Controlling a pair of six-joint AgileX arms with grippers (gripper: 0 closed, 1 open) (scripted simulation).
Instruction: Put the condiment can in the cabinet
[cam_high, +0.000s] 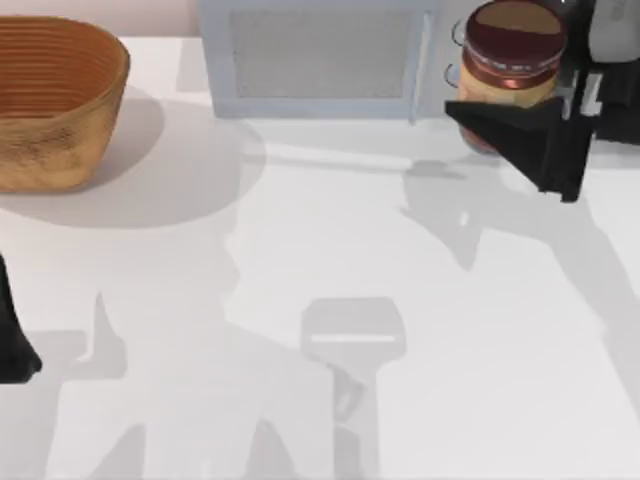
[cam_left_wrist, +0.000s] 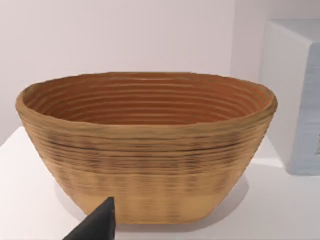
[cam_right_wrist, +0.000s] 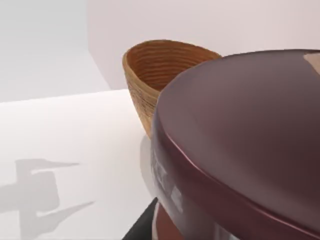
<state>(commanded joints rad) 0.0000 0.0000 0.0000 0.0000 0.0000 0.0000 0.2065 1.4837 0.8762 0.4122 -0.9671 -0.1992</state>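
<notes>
Glossy maroon can lid (cam_right_wrist: 245, 145), ribbed woven basket (cam_left_wrist: 145, 150).

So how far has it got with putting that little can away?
Picked up, it seems: the right gripper is shut on the can, holding it high at the table's far right, and its maroon lid looms close in the right wrist view. In hand: carrying it. Left: getting it inside the cabinet, at the back beside the basket. The left arm sits parked at the left edge.

You were looking at a rendered kitchen-like mock-up: a plain white worktop (cam_high: 330, 250) carried a woven basket (cam_high: 55, 100) and a grey cabinet (cam_high: 320, 60).
</notes>
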